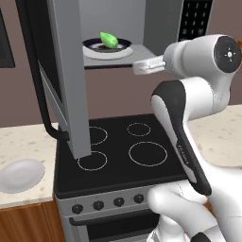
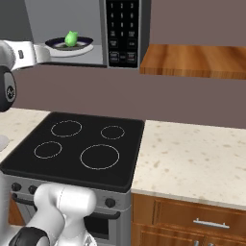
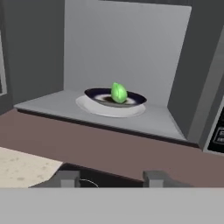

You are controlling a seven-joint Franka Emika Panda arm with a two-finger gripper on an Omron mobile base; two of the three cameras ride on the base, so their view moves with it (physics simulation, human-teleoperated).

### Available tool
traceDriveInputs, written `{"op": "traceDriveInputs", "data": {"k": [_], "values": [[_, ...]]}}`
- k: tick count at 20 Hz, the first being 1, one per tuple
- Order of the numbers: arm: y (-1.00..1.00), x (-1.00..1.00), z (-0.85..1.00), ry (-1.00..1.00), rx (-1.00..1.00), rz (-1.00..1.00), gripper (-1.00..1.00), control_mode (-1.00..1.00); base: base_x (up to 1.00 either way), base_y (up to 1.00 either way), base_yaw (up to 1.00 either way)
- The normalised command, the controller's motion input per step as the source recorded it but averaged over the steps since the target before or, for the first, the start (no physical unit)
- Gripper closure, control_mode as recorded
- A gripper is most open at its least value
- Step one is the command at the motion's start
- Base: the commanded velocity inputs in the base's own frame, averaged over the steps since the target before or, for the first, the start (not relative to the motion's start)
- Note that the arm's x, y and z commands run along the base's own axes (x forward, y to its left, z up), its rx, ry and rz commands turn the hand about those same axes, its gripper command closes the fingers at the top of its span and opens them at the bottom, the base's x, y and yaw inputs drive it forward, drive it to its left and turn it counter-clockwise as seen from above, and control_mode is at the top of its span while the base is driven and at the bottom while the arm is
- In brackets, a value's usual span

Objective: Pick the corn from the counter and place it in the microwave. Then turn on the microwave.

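One corn (image 1: 109, 39) lies on a dark plate (image 1: 93, 45) inside the microwave (image 1: 156, 23), whose door (image 1: 66, 71) hangs wide open over the stove (image 1: 120, 151). The plate sits on a pale turntable (image 3: 94, 108). The corn is bright green and rests near the middle of the plate, touching it. The gripper (image 3: 110, 177) is outside the cavity, just in front of the opening, its fingers (image 3: 67, 177) apart with nothing between them. In the hand view the corn is straight ahead and above the fingertips, well apart from them. The keypad (image 2: 122, 31) is to the right of the cavity. On the counter (image 2: 192, 158), left of the stove, lies a white plate (image 1: 21, 175).
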Motion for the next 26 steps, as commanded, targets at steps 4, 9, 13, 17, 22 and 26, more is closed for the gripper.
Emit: {"op": "traceDriveInputs", "data": {"k": [4, 9, 13, 17, 22, 26], "values": [[-0.04, -0.47, 0.00, 0.00, 0.00, 0.03, 1.00, -1.00, 0.00, 0.00, 0.00], [-0.08, -0.46, 0.00, 0.00, 0.00, 0.02, 1.00, -1.00, 0.00, 0.00, 0.00], [-0.12, -0.51, 0.00, 0.00, 0.00, 0.01, 1.00, -1.00, 0.00, 0.00, 0.00], [-0.11, -0.57, 0.00, -0.01, 0.00, 0.00, 1.00, -1.00, 0.00, 0.00, 0.00], [-0.10, -0.56, 0.00, -0.04, 0.00, 0.00, 1.00, -1.00, 0.00, 0.00, 0.00], [-0.09, -0.56, 0.00, -0.04, 0.00, 0.00, 1.00, -1.00, 0.00, 0.00, 0.00]]}}
